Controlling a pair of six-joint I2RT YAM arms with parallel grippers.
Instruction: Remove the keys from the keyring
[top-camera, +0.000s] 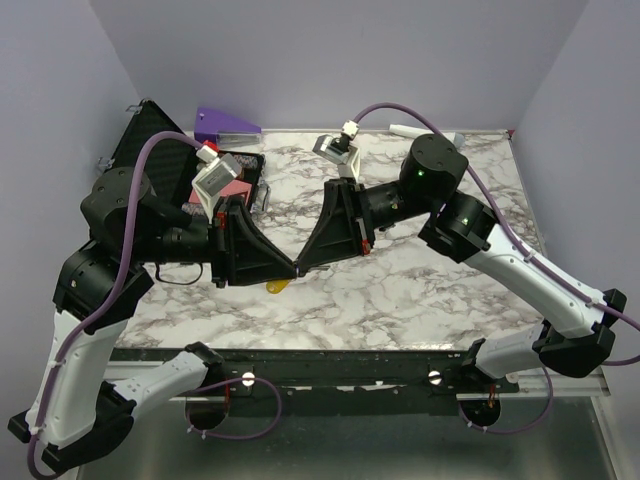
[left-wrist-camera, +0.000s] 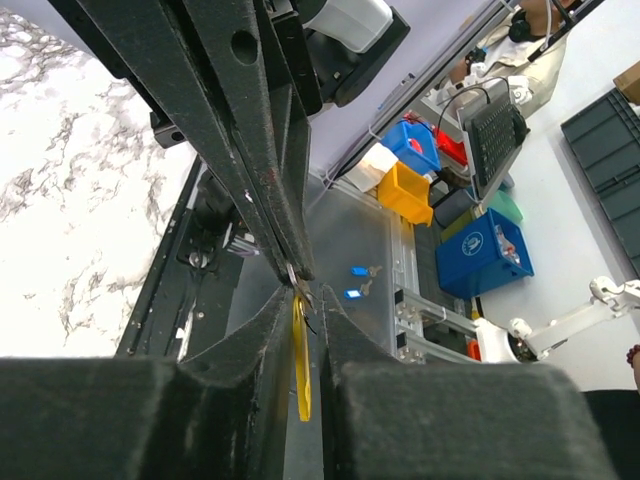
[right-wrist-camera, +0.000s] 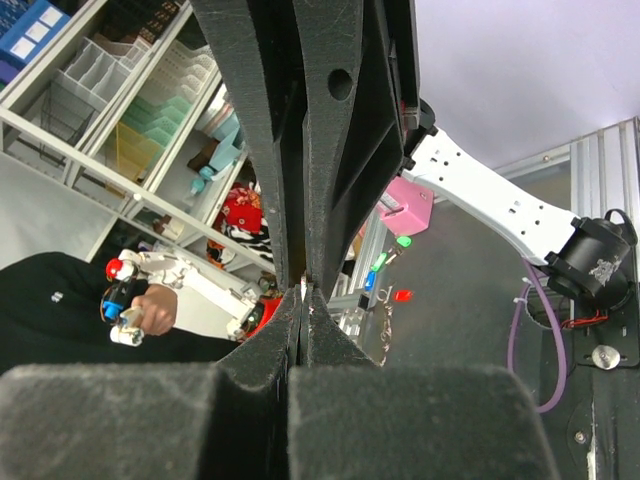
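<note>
From above, the two arms meet tip to tip over the near middle of the marbled tabletop (top-camera: 430, 290). The left claw (top-camera: 290, 272) and right claw (top-camera: 303, 268) touch, and the keys (top-camera: 278, 287) show as a small yellow-orange bit just below the joined tips, apparently lifted clear.

The left wrist view shows its fingers (left-wrist-camera: 255, 335) narrowed to a slit around a flat yellow key (left-wrist-camera: 301, 370), with a small metal keyring (left-wrist-camera: 298, 284) at the tips.

In the right wrist view the fingers (right-wrist-camera: 275, 330) are pressed together, seemingly pinching that ring's glint.

The step in hand looks like the pull-apart. Next, one claw must hold firm while the other works the key along the ring's coil
</note>
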